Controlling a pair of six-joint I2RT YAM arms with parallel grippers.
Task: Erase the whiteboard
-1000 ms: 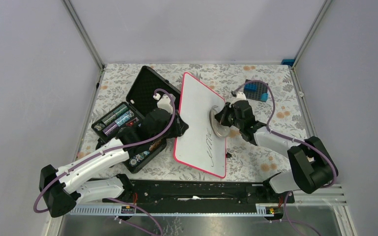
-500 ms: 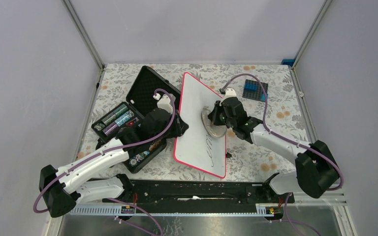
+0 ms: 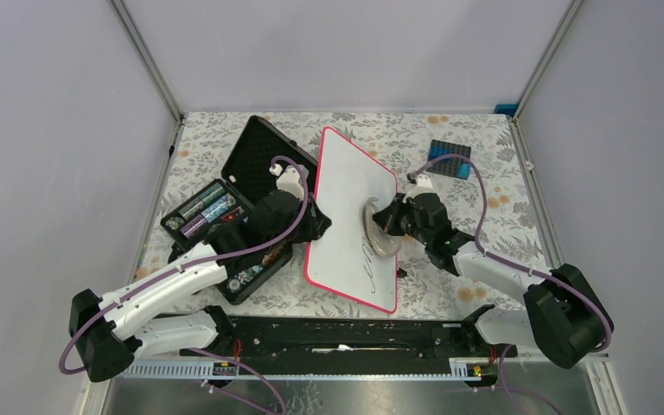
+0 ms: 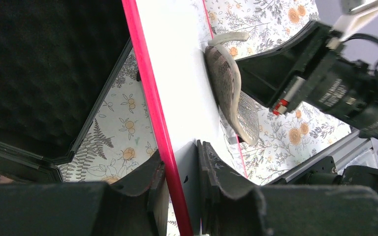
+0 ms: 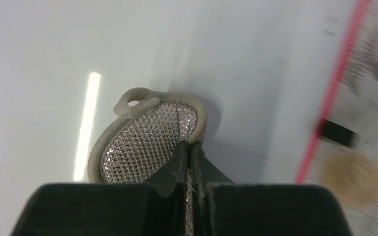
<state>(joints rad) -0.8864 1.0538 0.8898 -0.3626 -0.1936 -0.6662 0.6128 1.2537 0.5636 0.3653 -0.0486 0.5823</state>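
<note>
Contents of the floral-patterned cloth counter [image 3: 484, 177], listed from left to right.

1. Black hard-shell case with a foam-lined lid [image 3: 255, 160], open, at left centre. Its lower tray holds cylindrical cells in green and purple wrappers [image 3: 207, 210]. The lid foam fills the left of the left wrist view.

2. Left end effector [image 4: 179, 162], at the near right side of the case. Its two dark fingers are clamped on the long left edge of the whiteboard. The red-pink rim runs between them, one finger on the underside and one on the white face.

3. Large flat white rectangular whiteboard with a thin red-pink rim and rounded corners [image 3: 346, 186], at the centre of the counter, just right of the case. It runs from a far corner down to a near corner by the arm bases. It appears tipped, with the gripped left edge raised. A line of black handwriting [image 3: 365, 264] marks its near portion; the far portion is bare white.

4. Round grey mesh pad with a pale cord border [image 3: 373, 226], pressed against the white face just above the writing, near the right edge.

5. Right end effector [image 5: 188, 150], fingers pinched together on the edge of the mesh pad.

6. Blue studded square plate [image 3: 450, 159], flat on the counter, far right, well apart from the board.
</note>
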